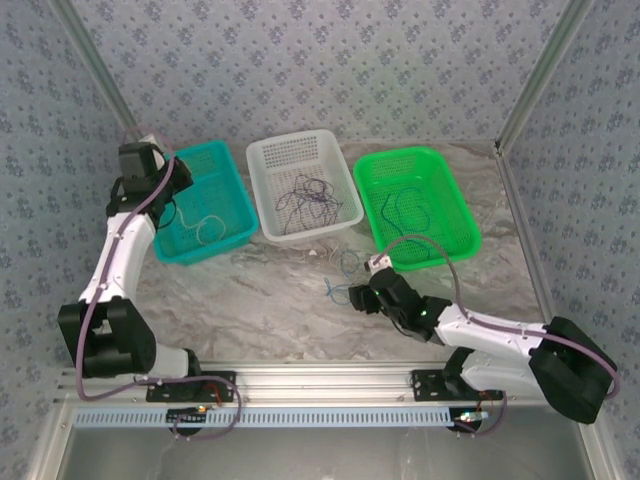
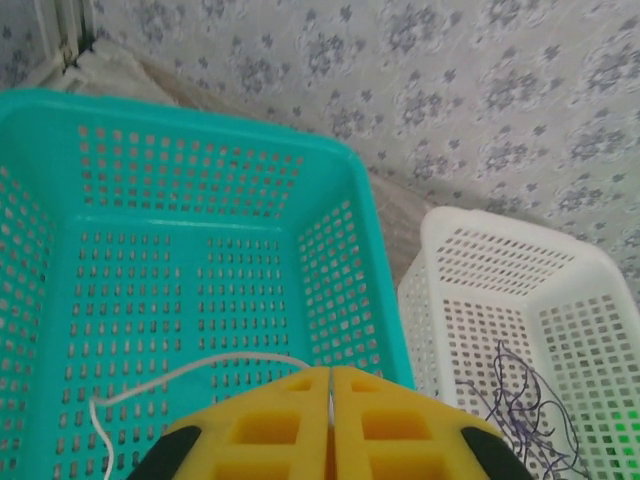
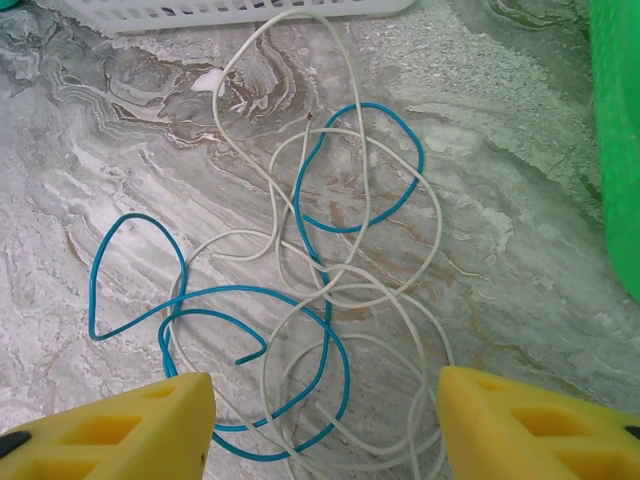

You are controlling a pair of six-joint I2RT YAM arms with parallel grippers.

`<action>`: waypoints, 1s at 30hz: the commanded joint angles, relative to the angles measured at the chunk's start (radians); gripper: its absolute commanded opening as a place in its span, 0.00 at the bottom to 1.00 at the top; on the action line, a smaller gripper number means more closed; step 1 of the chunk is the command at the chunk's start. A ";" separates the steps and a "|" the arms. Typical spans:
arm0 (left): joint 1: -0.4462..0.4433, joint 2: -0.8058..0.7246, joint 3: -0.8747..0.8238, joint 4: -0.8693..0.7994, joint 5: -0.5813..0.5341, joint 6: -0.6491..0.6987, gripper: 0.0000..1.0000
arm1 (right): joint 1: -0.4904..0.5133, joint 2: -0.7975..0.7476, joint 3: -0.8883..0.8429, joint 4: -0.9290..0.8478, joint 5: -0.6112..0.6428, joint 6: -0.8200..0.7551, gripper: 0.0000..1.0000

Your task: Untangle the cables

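Where the grey marble-patterned tabletop (image 1: 250, 300) lies bare in front of the baskets, a loose tangle of thin blue and cream cables (image 3: 320, 290) sprawls. The right gripper (image 3: 325, 420) hovers just above it, its yellow fingers (image 3: 110, 425) spread wide and holding nothing. Thin dark purple cables (image 1: 305, 195) lie heaped in the white perforated plastic basket (image 1: 262, 155), with more dark cables (image 1: 410, 215) in the green plastic basket (image 1: 462, 215) beside it. In the teal plastic basket (image 2: 350, 180), a single cream cable (image 2: 190, 370) loops up into the left gripper (image 2: 330, 400), whose yellow pads are pressed together on it.
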 commanded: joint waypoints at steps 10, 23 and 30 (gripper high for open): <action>-0.126 -0.102 -0.083 -0.013 -0.167 0.009 0.99 | -0.078 -0.052 0.015 -0.087 -0.063 -0.003 0.62; -0.563 -0.429 -0.309 0.000 -0.253 0.011 0.92 | -0.075 -0.054 0.051 -0.110 -0.057 -0.023 0.63; -0.874 -0.381 -0.449 0.054 -0.213 -0.157 0.75 | -0.137 -0.150 0.057 -0.154 -0.063 -0.016 0.66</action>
